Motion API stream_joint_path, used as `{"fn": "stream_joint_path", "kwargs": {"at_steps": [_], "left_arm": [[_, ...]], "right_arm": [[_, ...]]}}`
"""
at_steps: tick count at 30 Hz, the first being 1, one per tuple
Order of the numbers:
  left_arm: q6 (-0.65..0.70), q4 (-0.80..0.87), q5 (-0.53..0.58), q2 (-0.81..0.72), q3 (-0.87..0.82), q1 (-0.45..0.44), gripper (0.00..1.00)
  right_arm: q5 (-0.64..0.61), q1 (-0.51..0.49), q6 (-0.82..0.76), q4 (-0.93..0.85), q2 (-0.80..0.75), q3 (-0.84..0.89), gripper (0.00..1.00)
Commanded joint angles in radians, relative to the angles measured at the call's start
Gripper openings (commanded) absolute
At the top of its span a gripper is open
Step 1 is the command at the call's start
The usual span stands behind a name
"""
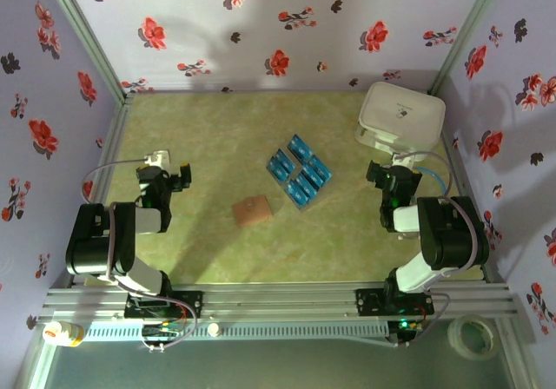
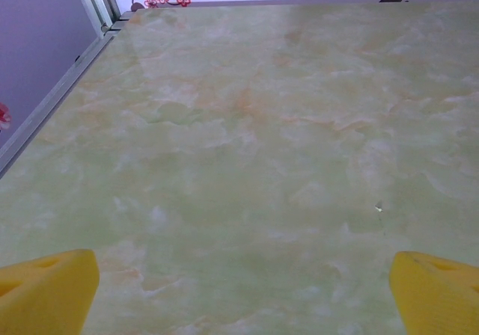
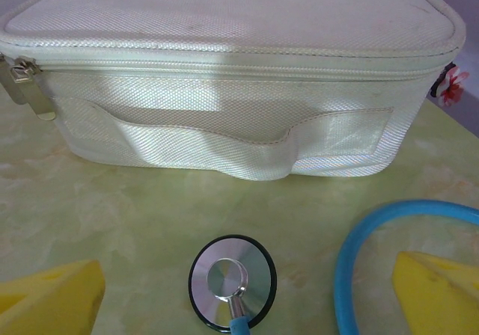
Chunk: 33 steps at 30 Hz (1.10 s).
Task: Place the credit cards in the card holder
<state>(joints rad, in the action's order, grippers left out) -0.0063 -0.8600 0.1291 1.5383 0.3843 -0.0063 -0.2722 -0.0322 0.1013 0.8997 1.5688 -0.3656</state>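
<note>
Several blue credit cards (image 1: 299, 172) lie spread in a cluster at the table's middle, right of centre. The brown card holder (image 1: 253, 211) lies flat just in front and to the left of them. My left gripper (image 1: 182, 174) rests low on the left side, well left of the holder, open with bare table between its yellow fingers (image 2: 46, 294). My right gripper (image 1: 380, 177) sits on the right, to the right of the cards, open; its yellow fingers (image 3: 441, 294) flank a stethoscope head (image 3: 232, 280).
A white zipped case (image 1: 400, 116) stands at the back right, right in front of my right gripper (image 3: 247, 297). The stethoscope's blue tube (image 3: 359, 260) curls beside the right finger. Floral walls and metal frame posts (image 1: 87, 37) enclose the table.
</note>
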Motion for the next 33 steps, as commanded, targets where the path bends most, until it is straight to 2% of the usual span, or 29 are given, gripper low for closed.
{"fn": "stream_joint_path", "kwargs": {"at_steps": [1,4,8,10,13,17,19,22,25,28,33], "left_arm": [[-0.019,-0.069,0.012,-0.002,-0.014,0.006,1.00],[-0.018,-0.089,0.043,-0.036,-0.041,0.006,1.00],[-0.011,0.052,0.078,-0.103,0.007,-0.020,1.00],[-0.012,0.108,0.129,-0.139,0.025,-0.034,1.00],[-0.009,0.200,0.169,-0.199,0.056,-0.047,1.00],[-0.122,0.368,0.182,-0.291,0.141,-0.053,1.00],[-0.230,0.507,0.176,-0.331,0.216,-0.058,1.00],[-0.380,0.732,0.138,-0.363,0.337,-0.074,1.00],[-0.477,0.937,0.097,-0.376,0.433,-0.114,1.00],[-0.530,1.074,0.067,-0.381,0.476,-0.168,1.00],[-0.574,1.175,0.052,-0.400,0.436,-0.284,1.00]], "right_arm": [[0.014,0.009,0.009,0.027,-0.013,0.001,0.99],[0.015,0.009,0.004,0.104,-0.021,0.045,0.99],[-0.020,0.009,0.017,0.058,-0.124,0.069,0.99],[-0.043,0.009,0.027,-0.086,-0.230,0.037,0.99],[-0.055,0.009,0.104,-0.404,-0.367,-0.075,0.99],[-0.164,0.009,0.413,-0.741,-0.457,-0.222,0.99],[-0.072,0.012,0.424,-0.806,-0.473,-0.279,0.99],[0.151,0.010,0.431,-0.866,-0.474,-0.354,0.99],[0.323,-0.023,0.430,-0.935,-0.467,-0.416,0.99],[0.369,-0.118,0.405,-1.026,-0.459,-0.459,0.99],[0.375,-0.324,0.425,-1.055,-0.446,-0.441,0.95]]}}
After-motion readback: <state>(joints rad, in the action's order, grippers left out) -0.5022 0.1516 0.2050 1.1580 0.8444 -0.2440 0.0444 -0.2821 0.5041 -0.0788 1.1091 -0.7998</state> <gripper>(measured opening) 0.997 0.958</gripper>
